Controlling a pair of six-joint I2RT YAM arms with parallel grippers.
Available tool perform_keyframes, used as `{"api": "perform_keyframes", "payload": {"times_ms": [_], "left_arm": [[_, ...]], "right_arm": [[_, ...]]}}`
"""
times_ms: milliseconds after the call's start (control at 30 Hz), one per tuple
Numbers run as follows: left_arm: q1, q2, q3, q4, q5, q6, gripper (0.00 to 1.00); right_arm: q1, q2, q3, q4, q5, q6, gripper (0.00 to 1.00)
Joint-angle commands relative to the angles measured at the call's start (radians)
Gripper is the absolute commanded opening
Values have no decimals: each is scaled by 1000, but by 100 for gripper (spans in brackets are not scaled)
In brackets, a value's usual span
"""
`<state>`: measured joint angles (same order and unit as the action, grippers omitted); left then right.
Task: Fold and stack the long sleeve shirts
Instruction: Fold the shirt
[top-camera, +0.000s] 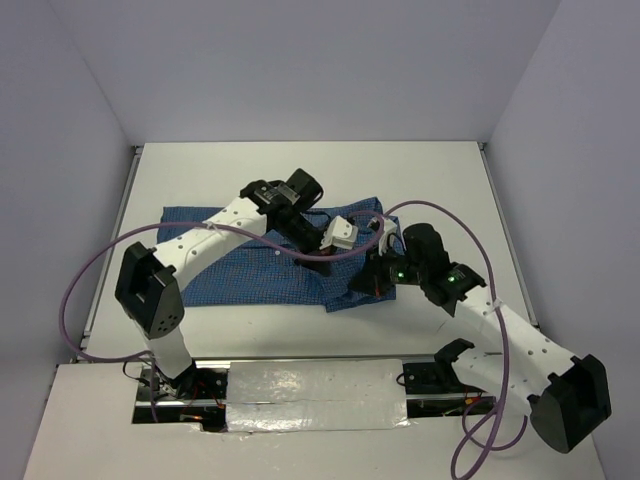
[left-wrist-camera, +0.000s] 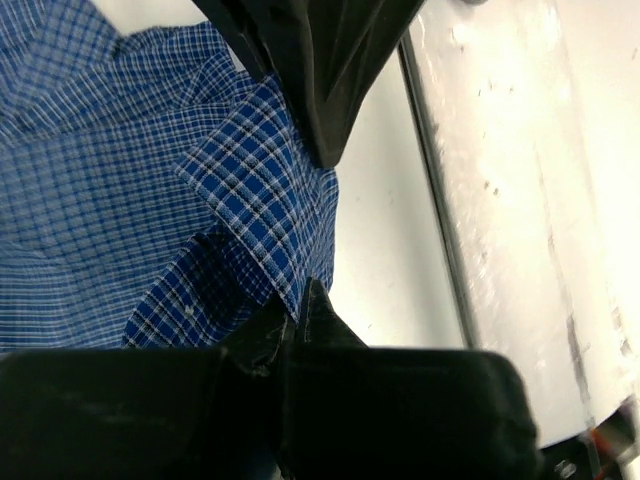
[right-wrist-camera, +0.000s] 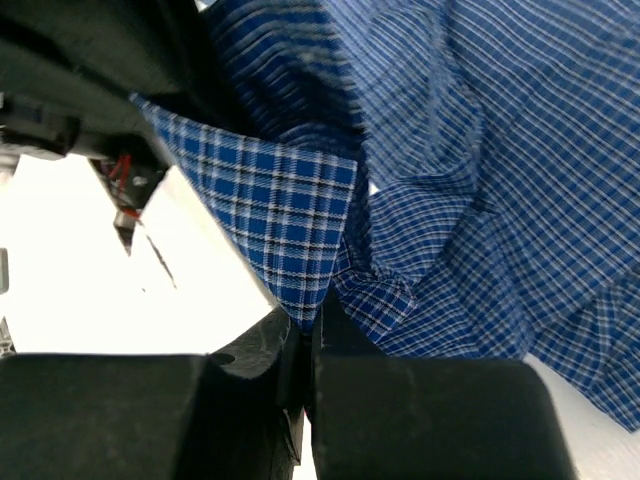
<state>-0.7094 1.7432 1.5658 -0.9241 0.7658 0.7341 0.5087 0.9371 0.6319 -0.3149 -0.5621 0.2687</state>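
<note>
The blue checked long sleeve shirt (top-camera: 240, 255) lies spread on the white table, partly folded, right of centre bunched up. My left gripper (top-camera: 318, 236) reaches over it from the left and is shut on a fold of the shirt's edge (left-wrist-camera: 262, 200). My right gripper (top-camera: 372, 277) sits at the shirt's right edge and is shut on the cloth (right-wrist-camera: 290, 225). In both wrist views the cloth runs straight into the closed jaws. The shirt's collar and buttons are not clearly visible.
The white table (top-camera: 290, 154) is walled at the back and sides. A taped white board (top-camera: 310, 395) covers the near edge between the arm bases. Purple cables (top-camera: 90, 270) loop beside both arms.
</note>
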Motion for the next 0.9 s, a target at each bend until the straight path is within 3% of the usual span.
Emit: {"api": "perform_keyframes", "payload": {"times_ms": [0,167,400,533,733,867], "left_arm": [[4,-83,71,-160,-23,138,0],[4,-139,120,-240,-39,168,0],[4,-232,103,-216,-48,166,0],[4,-283,43,-173,-60,171,0],[4,-289,49,-191,-42,172,0],[4,-300,45,-151,-78,142,0]], "right_arm": [[30,-64,35,-18,-22,9,0],[161,-132,64,-72,5,72,0],[346,-153,132,-142,100,181,0],[396,-158,141,-184,145,208,0],[427,-143,149,-176,96,218,0],[447,-138,184,-202,168,198,0]]}}
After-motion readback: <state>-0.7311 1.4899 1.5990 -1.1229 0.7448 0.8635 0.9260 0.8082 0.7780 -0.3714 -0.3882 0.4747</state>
